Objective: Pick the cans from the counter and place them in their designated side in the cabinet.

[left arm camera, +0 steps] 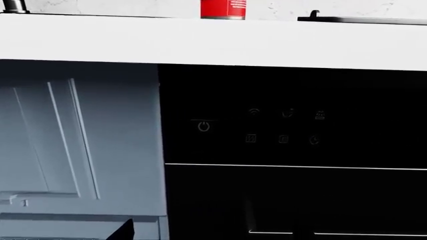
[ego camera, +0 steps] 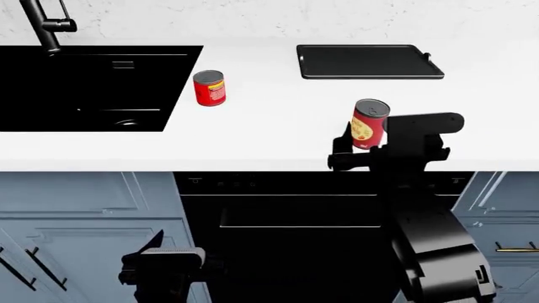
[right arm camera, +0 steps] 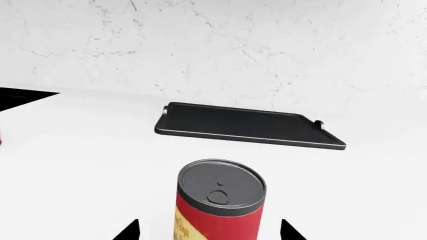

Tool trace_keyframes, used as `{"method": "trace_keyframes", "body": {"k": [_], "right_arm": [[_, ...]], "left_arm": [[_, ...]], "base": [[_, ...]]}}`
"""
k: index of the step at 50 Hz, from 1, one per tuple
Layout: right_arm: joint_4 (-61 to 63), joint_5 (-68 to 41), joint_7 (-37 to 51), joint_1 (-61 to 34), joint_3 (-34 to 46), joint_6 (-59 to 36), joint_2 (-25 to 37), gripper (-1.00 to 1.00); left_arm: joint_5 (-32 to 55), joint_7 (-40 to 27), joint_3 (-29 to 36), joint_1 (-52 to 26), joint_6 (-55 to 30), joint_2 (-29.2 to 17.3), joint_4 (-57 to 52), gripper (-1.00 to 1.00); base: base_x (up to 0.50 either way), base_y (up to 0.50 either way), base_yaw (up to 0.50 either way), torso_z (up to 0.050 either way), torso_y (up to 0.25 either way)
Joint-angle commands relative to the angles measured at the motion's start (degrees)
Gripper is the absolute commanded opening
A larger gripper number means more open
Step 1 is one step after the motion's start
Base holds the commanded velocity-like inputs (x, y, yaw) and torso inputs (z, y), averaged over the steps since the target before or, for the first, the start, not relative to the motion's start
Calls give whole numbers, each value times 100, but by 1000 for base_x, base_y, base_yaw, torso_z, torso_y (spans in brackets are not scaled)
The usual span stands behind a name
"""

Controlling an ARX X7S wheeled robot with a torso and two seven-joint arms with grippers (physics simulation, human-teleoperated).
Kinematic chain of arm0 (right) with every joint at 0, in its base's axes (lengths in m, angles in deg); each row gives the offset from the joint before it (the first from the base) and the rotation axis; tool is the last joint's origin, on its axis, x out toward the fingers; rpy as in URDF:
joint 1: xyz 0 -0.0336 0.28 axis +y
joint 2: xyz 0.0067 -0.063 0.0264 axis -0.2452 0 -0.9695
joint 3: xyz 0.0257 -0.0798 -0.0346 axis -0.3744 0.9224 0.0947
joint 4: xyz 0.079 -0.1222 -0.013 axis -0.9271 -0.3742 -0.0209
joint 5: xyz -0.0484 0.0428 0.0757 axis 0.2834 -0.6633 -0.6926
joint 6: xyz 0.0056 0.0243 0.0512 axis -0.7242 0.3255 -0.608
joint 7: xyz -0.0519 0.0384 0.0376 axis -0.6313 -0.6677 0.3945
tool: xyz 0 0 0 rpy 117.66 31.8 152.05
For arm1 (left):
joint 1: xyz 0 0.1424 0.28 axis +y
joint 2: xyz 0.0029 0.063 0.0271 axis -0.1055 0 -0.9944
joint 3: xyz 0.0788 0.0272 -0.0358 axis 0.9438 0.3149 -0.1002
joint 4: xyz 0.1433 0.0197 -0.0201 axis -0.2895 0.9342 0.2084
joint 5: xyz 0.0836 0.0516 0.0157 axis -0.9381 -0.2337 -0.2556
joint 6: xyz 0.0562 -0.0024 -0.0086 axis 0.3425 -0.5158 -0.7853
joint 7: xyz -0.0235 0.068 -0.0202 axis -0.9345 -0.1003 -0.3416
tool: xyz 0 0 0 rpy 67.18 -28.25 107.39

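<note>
Two cans stand upright on the white counter [ego camera: 269, 136]. A red can [ego camera: 209, 88] with a yellow label patch is beside the sink's right edge; it also shows on the worktop in the left wrist view as the red can [left arm camera: 223, 9]. A red can with a yellow patch [ego camera: 369, 124] stands near the front edge. My right gripper [right arm camera: 209, 233] is open around this can [right arm camera: 220, 200], one fingertip [right arm camera: 127, 233] on each side with gaps. My left gripper [left arm camera: 210, 234] hangs low before the oven and is open and empty.
A black sink [ego camera: 93, 85] with a faucet [ego camera: 47, 25] is at the left. A flat black tray [ego camera: 369, 61] lies at the back right. Below the counter are a black oven [ego camera: 286, 221] and shut blue-grey cabinet doors [ego camera: 76, 214].
</note>
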Motion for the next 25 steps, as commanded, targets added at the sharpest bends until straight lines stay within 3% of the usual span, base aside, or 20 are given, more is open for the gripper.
{"method": "trace_keyframes", "body": {"k": [1,25], "right_arm": [[-280,8,4,-101,59,105,-30,100],[-1134,0,37,-467,56,410,-109,100]], "left_arm": [[48,-41,20,-4,-1,-21,5,100],[129,-101,77,-17,15,-68,25,100]], "base": [[0,0,0,0,0],[0,0,0,0,0]]}}
